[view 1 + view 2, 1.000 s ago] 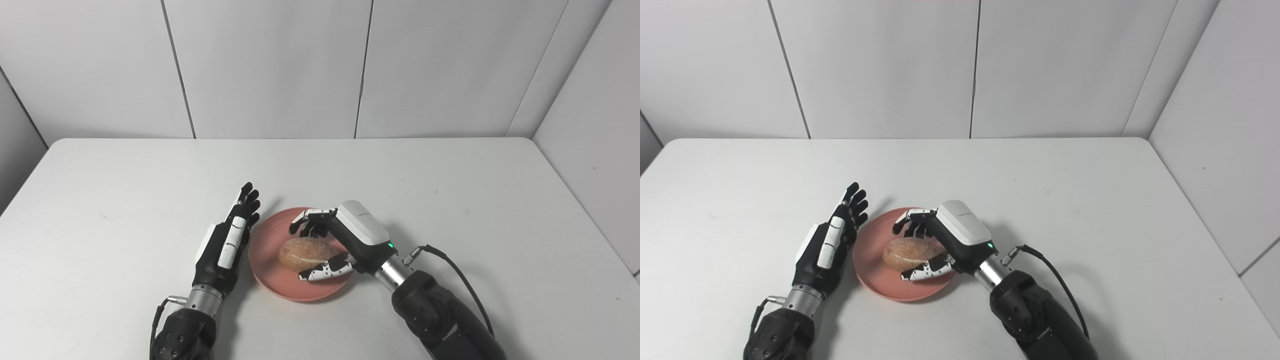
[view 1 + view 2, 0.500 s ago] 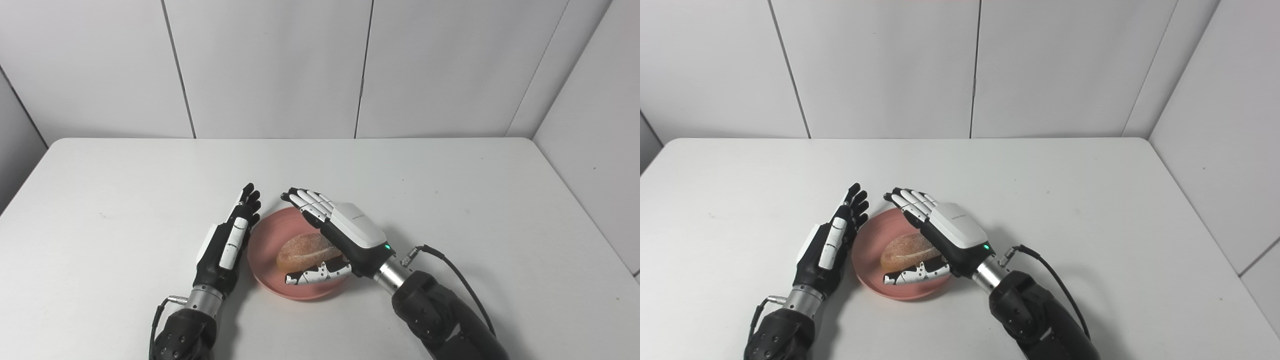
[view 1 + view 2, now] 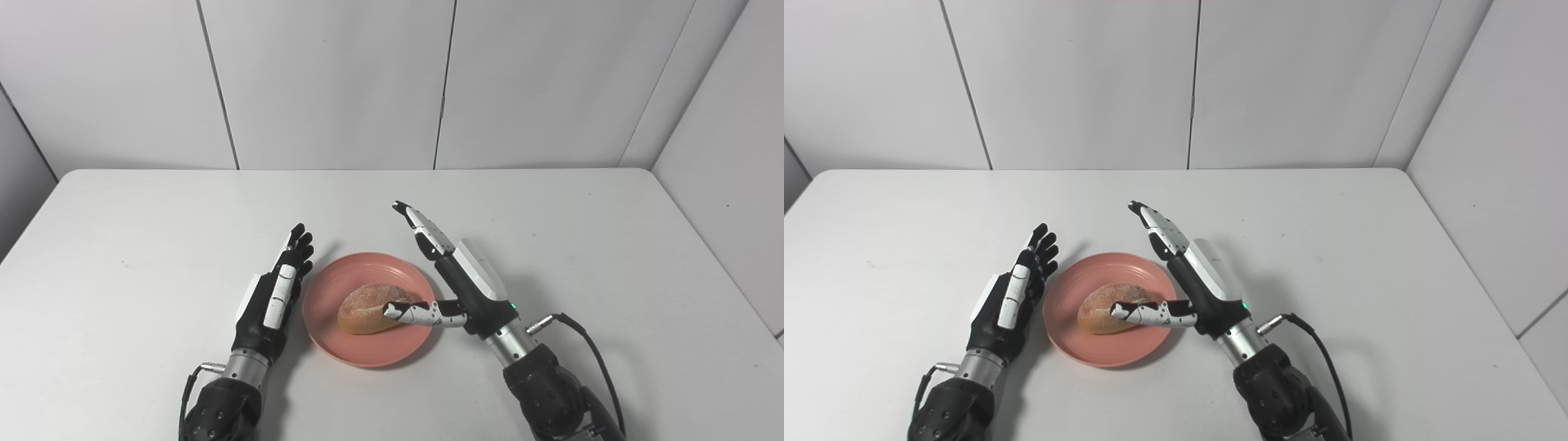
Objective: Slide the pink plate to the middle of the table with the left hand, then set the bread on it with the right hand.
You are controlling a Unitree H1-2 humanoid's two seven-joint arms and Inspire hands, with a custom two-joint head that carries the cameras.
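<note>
A pink plate (image 3: 392,352) lies near the table's front middle, with a sugared bread roll (image 3: 362,309) resting on it. My right hand (image 3: 456,282) stands open at the plate's right rim, fingers pointing up and away. Its thumb reaches left over the roll, and whether it touches is unclear. My left hand (image 3: 275,294) is open and stands edge-on just left of the plate, fingers straight, with no clear gap to the rim. In the right eye view the same roll (image 3: 1102,311) sits on the plate (image 3: 1127,355) between both hands.
The white table (image 3: 153,220) ends at panelled walls (image 3: 331,79) at the back and on the right. A black cable (image 3: 588,355) loops out from my right wrist.
My right hand has let go of the roll, spread its fingers and drawn back to the right, to the plate's rim. The roll stays on the plate. The left hand has barely moved.
</note>
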